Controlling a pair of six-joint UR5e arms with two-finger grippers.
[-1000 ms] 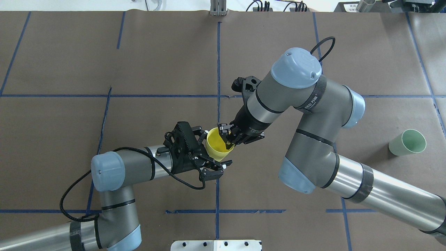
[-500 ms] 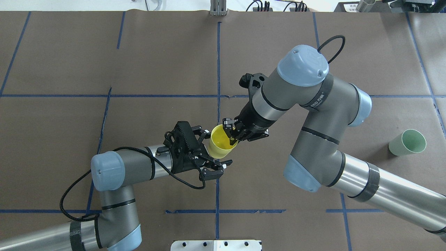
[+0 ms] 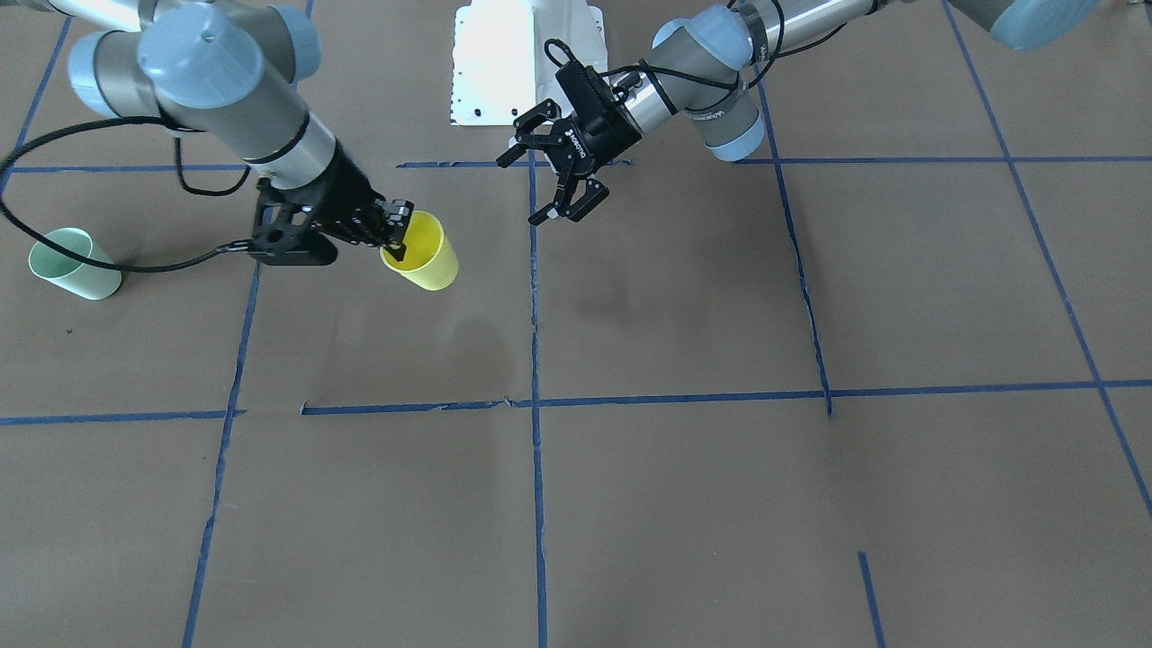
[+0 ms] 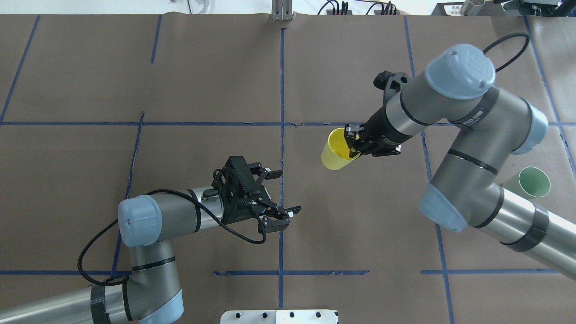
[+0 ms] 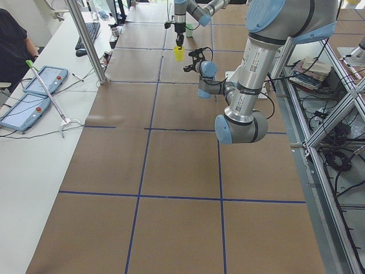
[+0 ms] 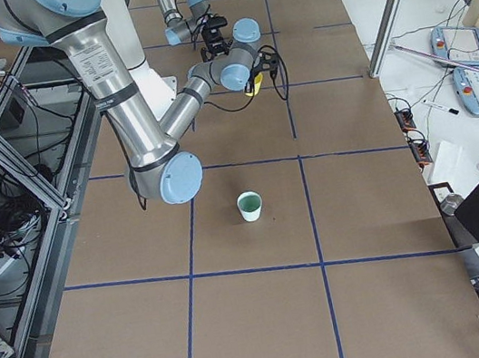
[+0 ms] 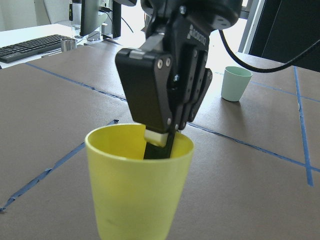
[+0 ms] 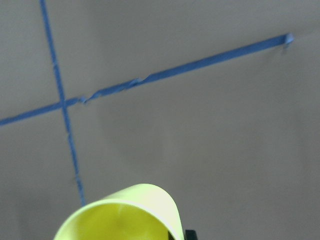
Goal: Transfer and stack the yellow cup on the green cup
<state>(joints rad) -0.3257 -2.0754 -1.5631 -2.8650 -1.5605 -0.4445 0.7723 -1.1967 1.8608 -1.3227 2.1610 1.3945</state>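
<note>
1. Now the right pincer is closed on the rim of the yellow cup: one finger reaches inside the cup, the other presses on its outer wall, and the jaws are drawn in to little more than the wall's thickness
2. The yellow cup hangs in the air above the desk, held by that grip alone; in the front-facing view a faint shadow lies on the brown surface apart from it
3. Seen from overhead, the cup is tilted, its mouth turned toward the right arm's wrist and its base pointing away, and it sits just to the robot's right of the middle blue tape line
4. The left pincer is spread wide and holds nothing; it hovers over the middle tape line, nearer the robot than the yellow cup and well apart from it
5. The left wrist camera looks at the yellow cup and the black fingers on its rim, with the green cup small behind them
6. The green cup stands upright on the desk, mouth up, far out on the robot's right side and well apart from the yellow cup; in the overhead view the right arm covers part of its side
</note>
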